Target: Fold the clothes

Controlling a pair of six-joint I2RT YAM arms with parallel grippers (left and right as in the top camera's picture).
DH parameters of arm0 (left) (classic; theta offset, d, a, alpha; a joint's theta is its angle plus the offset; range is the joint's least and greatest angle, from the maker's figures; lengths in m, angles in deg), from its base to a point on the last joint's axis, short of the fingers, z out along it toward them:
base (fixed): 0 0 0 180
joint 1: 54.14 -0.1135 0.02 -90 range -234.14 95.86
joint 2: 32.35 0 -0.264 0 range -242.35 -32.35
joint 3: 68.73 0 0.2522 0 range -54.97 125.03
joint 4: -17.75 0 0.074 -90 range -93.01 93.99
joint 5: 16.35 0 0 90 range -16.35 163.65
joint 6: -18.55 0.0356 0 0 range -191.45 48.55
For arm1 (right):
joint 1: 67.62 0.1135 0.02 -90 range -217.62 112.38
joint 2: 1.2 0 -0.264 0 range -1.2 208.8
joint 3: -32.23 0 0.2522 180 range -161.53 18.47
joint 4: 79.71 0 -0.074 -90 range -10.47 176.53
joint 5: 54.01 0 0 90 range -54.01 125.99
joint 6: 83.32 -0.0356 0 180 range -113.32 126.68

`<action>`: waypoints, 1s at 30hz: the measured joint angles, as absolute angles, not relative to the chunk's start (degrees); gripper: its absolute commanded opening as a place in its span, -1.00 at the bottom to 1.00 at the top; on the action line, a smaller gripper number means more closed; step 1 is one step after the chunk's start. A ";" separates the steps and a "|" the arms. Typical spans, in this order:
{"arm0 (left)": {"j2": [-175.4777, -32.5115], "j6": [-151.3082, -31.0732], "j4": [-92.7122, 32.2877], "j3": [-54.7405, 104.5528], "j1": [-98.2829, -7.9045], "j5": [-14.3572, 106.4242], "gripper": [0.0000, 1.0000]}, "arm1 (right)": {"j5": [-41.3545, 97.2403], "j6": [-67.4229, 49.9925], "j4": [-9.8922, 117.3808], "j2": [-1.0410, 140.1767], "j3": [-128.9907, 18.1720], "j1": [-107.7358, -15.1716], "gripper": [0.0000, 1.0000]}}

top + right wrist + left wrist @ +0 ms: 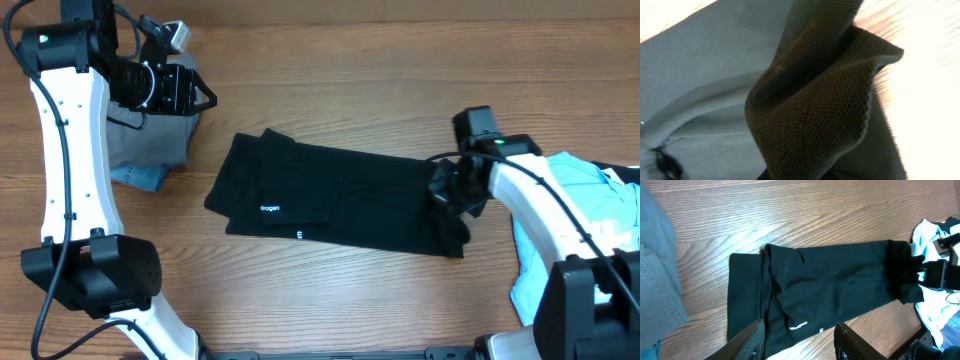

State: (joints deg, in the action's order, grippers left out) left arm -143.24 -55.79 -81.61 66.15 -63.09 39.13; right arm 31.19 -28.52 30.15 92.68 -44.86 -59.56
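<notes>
The black shirt [340,195] lies on the table as a long folded strip with small white marks near its front edge. My right gripper [452,190] is shut on its bunched right end, lifted slightly off the wood. In the right wrist view the shirt's mesh fabric [815,110] fills the frame and hides the fingers. My left gripper [207,97] hovers at the back left, open and holding nothing. In the left wrist view its gripper [800,342] shows the black shirt [825,285] well below, between two spread fingers [754,339].
A grey garment [165,135] sits under the left gripper, with a denim piece [135,176] beside it. A light-blue tee [585,205] with white print is piled at the right edge, under the right arm. The grey garment also fills the left wrist view's left side.
</notes>
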 measured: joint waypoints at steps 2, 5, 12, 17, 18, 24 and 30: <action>-143.24 -55.79 -81.65 66.15 -62.72 39.13 -0.03 | 31.71 -31.03 32.25 93.58 -44.86 -57.90 -0.90; -143.24 -55.79 -81.65 66.15 -61.83 39.13 -0.03 | 31.95 -34.75 34.11 94.41 -44.86 -55.98 -0.84; -143.24 -55.82 -81.65 66.15 -60.58 39.13 -0.01 | 31.47 -38.42 35.59 95.76 -44.86 -52.35 -0.03; -143.24 -55.79 -81.67 66.15 -60.49 39.13 0.00 | 30.31 -33.94 31.79 94.91 -45.87 -52.85 0.00; -143.24 -55.79 -81.72 66.15 -60.49 39.13 0.00 | 30.21 -32.89 30.87 93.95 -46.24 -53.40 -0.20; -143.24 -55.79 -81.70 66.15 -60.49 39.17 0.02 | 30.03 -30.05 26.74 87.85 -47.38 -59.30 -0.88; -143.24 -55.79 -81.57 66.15 -60.49 39.19 0.04 | 29.42 -32.63 37.78 88.75 -40.51 -60.35 -0.92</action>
